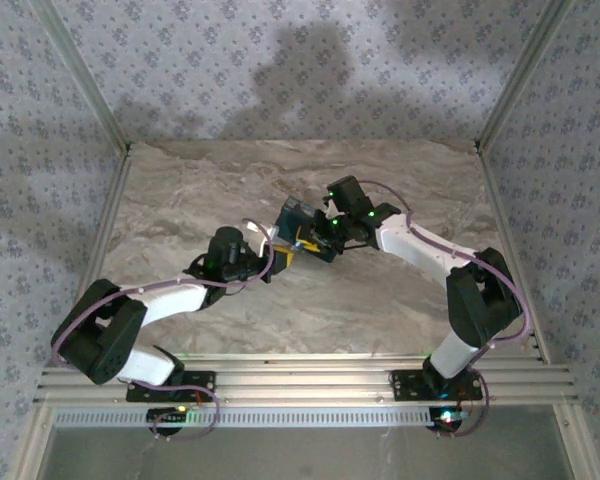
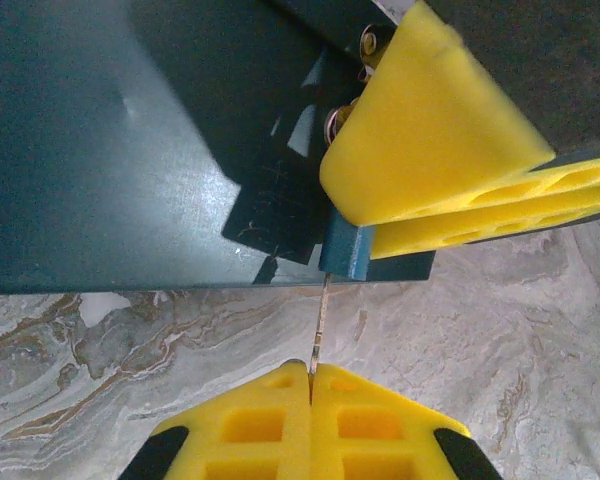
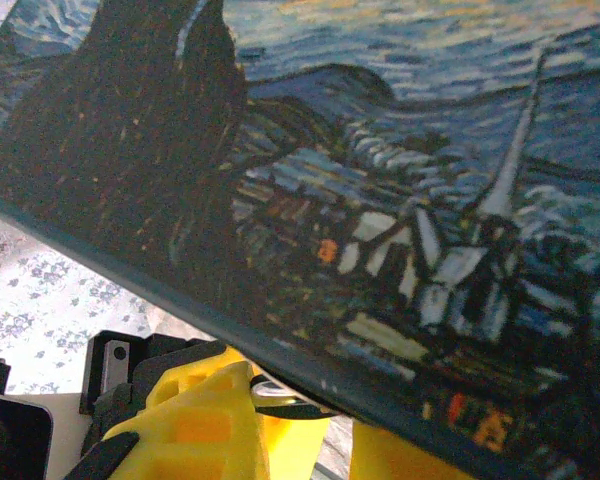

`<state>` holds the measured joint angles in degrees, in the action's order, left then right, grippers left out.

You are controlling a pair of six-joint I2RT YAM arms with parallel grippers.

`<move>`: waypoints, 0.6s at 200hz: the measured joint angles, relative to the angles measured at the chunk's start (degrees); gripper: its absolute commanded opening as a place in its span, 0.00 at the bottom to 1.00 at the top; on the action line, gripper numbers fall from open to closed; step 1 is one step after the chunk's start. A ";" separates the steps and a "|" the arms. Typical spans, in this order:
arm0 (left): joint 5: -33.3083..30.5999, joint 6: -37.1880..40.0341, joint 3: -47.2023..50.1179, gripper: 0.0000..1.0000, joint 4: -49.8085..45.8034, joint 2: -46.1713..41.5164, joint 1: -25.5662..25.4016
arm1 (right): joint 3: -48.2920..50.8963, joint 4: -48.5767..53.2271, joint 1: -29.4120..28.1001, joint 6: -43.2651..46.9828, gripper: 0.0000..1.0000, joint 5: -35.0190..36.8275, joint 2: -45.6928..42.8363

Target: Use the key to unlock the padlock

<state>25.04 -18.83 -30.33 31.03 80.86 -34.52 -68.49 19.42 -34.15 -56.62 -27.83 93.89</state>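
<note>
Padlock [image 2: 345, 250] hangs at the lower edge of the printed box [image 2: 130, 150], pinched, as best I can judge, in the right gripper [image 2: 358, 218], jaws nearly closed. Left gripper [image 2: 310, 378] is clamped tight on the key [image 2: 321, 320], tip at the lock body. Risk: the thin blade could bend or slip if twisted off-axis. Keyhole hidden; insertion depth unclear.

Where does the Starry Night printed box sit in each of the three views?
Top external: the box, near the picture's centre.
Left wrist: its plain dark-teal side, upper left.
Right wrist: its printed face, tilted, across most of the picture.
Shared landmark: the right gripper, its yellow jaws on the box's edge.
</note>
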 measured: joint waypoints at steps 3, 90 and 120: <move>-0.02 -0.13 0.02 0.00 0.11 0.00 0.00 | 0.00 -0.07 0.00 0.00 0.00 0.02 0.00; 0.00 -0.33 1.14 0.00 2.71 -0.02 0.00 | 0.00 -0.81 0.00 -1.03 0.00 0.13 0.00; -0.24 -0.33 1.68 0.00 3.69 -0.24 0.00 | 0.37 -1.22 0.00 -1.03 0.00 0.11 0.00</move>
<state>24.80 -19.16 -28.64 34.72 80.62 -34.52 -68.12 18.20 -34.15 -57.65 -27.73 93.89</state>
